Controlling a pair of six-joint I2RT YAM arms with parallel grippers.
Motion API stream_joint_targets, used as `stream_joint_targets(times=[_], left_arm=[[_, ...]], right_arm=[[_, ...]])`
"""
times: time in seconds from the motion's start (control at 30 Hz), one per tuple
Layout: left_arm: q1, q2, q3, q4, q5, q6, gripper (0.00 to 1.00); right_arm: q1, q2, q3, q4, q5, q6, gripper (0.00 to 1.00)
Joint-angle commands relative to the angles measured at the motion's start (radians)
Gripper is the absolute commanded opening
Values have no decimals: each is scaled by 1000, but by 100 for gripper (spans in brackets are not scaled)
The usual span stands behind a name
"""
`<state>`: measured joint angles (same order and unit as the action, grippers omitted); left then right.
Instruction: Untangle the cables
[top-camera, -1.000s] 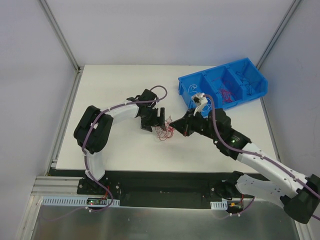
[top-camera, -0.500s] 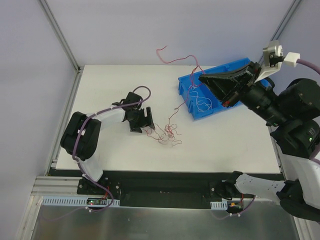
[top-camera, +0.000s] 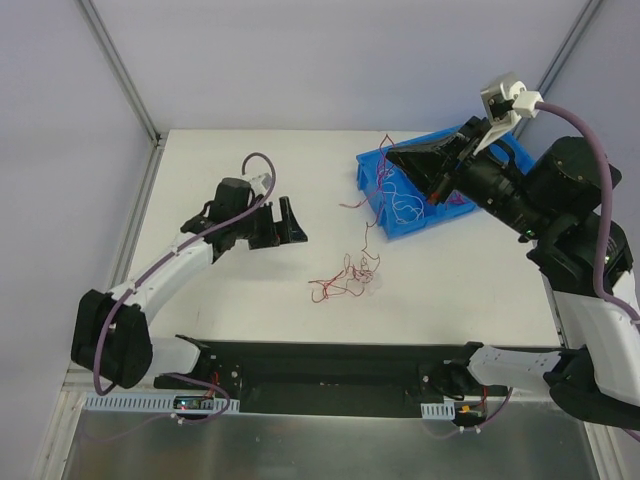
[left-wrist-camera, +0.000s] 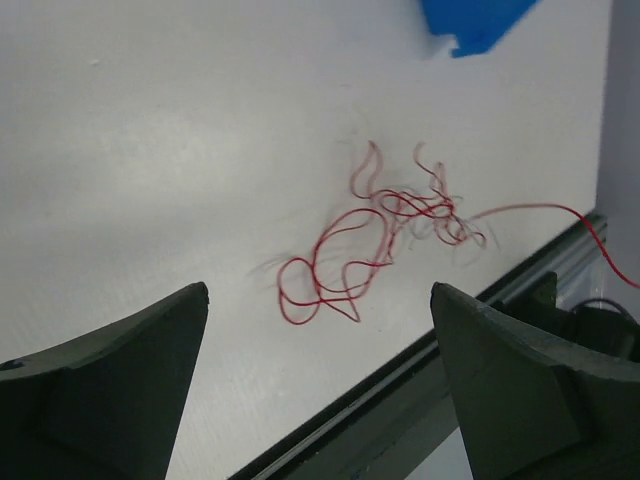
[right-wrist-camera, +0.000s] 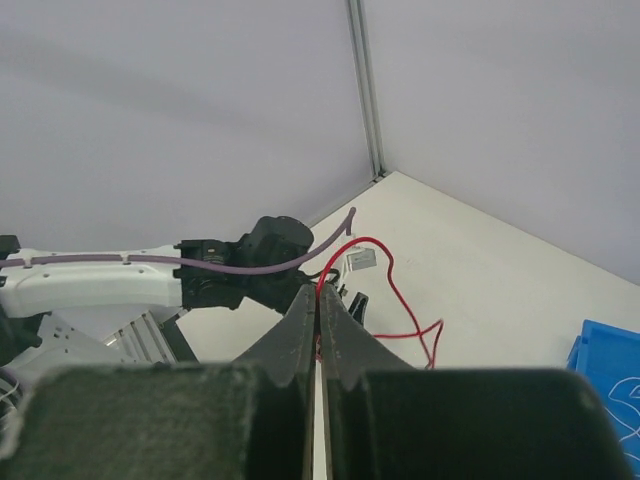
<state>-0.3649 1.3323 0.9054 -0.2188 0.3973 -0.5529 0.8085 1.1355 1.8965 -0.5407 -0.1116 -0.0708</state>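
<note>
A loose tangle of thin red cables (top-camera: 346, 279) lies on the white table near its front edge; the left wrist view shows it as curly loops (left-wrist-camera: 375, 235). One red strand (top-camera: 366, 228) rises from it to my right gripper (top-camera: 395, 156). That gripper hangs high over the blue bin's left end and is shut on the strand (right-wrist-camera: 385, 262), its jaws pressed together at the tip (right-wrist-camera: 318, 292). My left gripper (top-camera: 285, 222) sits left of the tangle, apart from it. It is open wide (left-wrist-camera: 318, 290) with nothing between its fingers.
A blue bin (top-camera: 372, 190) with several compartments stands at the back right, with thin white and red wires (top-camera: 402, 204) in it. Its corner (left-wrist-camera: 470, 20) shows in the left wrist view. A black rail (top-camera: 330, 355) runs along the table's front edge. Grey walls close in the left, back and right.
My left gripper has pulled back to the left, away from the tangle, and opened wider. The right gripper has swung up over the bin holding a red strand, dragging the tangle slightly right.
</note>
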Motion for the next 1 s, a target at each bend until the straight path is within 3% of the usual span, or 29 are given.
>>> stream_joint_targets(times=[0.0, 0.2, 0.37, 0.5, 0.67, 0.83, 0.97], left_arm=[[-133, -67, 52, 73, 112, 90, 94], [-425, 88, 164, 120, -18, 107, 93], [-485, 376, 331, 176, -70, 52, 91], [-419, 566, 405, 105, -144, -30, 78], [-218, 591, 282, 67, -127, -96, 68], [-111, 360, 121, 35, -213, -61, 64], [-80, 182, 89, -20, -189, -19, 67]], right_arm=[[0, -20, 62, 4, 15, -24, 0], [1, 1, 119, 15, -6, 3, 0], [1, 17, 170, 70, -56, 68, 0], [1, 44, 297, 44, -57, 101, 0], [1, 44, 395, 50, -28, 77, 0], [1, 3, 343, 61, 36, -4, 0], [0, -69, 173, 73, 105, -58, 0]])
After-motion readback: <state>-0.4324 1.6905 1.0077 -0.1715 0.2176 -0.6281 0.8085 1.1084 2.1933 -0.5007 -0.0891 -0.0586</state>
